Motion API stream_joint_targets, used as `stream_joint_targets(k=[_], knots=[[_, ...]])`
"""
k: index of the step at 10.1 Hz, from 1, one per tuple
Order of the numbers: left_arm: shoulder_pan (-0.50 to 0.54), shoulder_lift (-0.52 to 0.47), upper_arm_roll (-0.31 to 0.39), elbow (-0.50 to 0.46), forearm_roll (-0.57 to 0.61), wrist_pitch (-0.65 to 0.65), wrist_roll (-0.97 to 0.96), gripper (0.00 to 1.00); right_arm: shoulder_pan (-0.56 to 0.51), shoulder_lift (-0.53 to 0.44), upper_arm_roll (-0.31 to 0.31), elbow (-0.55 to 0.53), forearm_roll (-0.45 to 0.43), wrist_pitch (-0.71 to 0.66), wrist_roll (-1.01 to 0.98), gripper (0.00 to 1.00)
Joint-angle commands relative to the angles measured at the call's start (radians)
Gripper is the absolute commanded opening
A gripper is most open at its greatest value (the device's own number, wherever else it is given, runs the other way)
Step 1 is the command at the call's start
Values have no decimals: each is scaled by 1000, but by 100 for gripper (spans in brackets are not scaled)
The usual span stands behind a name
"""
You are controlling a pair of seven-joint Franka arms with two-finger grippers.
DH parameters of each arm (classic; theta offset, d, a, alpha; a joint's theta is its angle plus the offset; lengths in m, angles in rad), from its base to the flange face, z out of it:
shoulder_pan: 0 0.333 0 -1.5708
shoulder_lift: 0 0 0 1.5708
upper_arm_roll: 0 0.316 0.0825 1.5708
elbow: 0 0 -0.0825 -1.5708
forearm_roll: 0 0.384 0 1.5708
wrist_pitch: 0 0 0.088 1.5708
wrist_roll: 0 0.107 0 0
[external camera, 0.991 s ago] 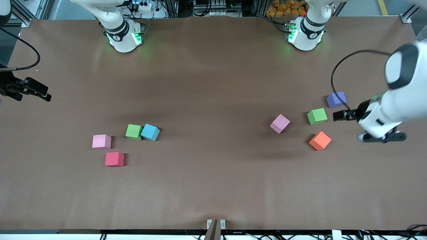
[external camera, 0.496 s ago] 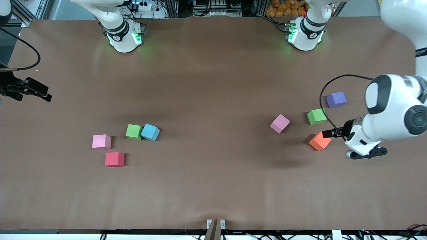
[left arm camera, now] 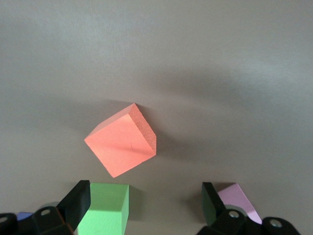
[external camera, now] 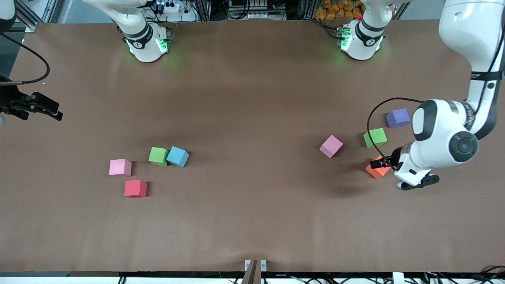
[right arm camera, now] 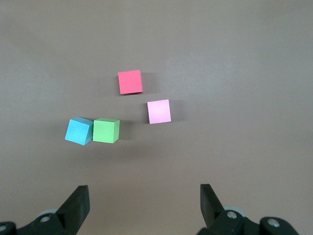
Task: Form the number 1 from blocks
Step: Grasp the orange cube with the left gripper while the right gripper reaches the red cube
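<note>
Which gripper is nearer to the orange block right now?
Left. The left gripper hangs open right over the orange block, not gripping it. The right gripper waits, open, at the right arm's end of the table, well away from it.

The left arm's wrist covers part of the orange block (external camera: pixel 376 169) at its three o'clock side; the wrist view's edge crops the green block (left arm camera: pixel 105 208) and pink block (left arm camera: pixel 238 198).
</note>
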Motion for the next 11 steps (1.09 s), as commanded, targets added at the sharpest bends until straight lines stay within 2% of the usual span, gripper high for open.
stream_joint_targets(k=[1, 5, 7, 11], knots=[[8, -18, 2, -138, 83, 131, -112, 100, 2, 7, 9, 15, 0, -12, 16, 100], [66, -1, 4, -181, 123, 175, -183, 100, 33, 27, 11, 9, 0, 3, 14, 100], [100, 16, 2, -198, 123, 265, -225, 100, 48, 70, 12, 7, 1, 50, 2, 100], [91, 33, -1, -186, 121, 290, -322, 100, 73, 232, 20, 4, 23, 179, 13, 100]])
